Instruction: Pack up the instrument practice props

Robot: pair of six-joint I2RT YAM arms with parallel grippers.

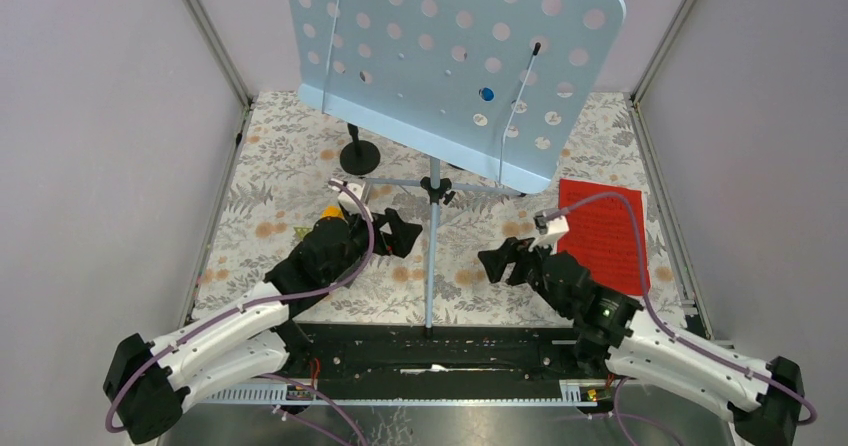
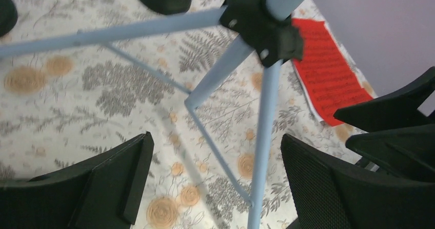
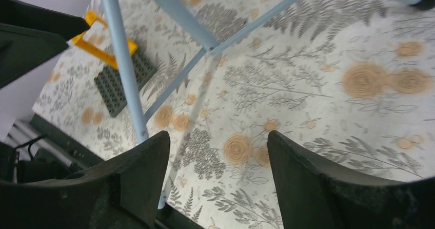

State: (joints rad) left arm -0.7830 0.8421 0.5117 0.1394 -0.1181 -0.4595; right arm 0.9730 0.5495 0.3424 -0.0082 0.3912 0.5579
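The pale-blue perforated sheet-music holder (image 1: pixel 450 56) stands at the back on tripod legs that meet at a black hub (image 1: pixel 434 188). Its front leg (image 1: pixel 430 276) runs toward the arms. My left gripper (image 1: pixel 405 236) is open just left of that leg. In the left wrist view the leg (image 2: pixel 264 152) shows between the fingers (image 2: pixel 118 183) without touching them. My right gripper (image 1: pixel 503 263) is open just right of the leg, over bare cloth (image 3: pixel 218 162). A red music sheet (image 1: pixel 603 231) lies flat at the right. A black round-based mic mount (image 1: pixel 360 156) stands behind the left gripper.
An open yellow-orange frame with a dark grey studded plate (image 3: pixel 110 93) lies on the floral cloth beyond the front leg, under my left arm. Grey walls close in both sides. A black rail (image 1: pixel 430 351) runs along the near edge.
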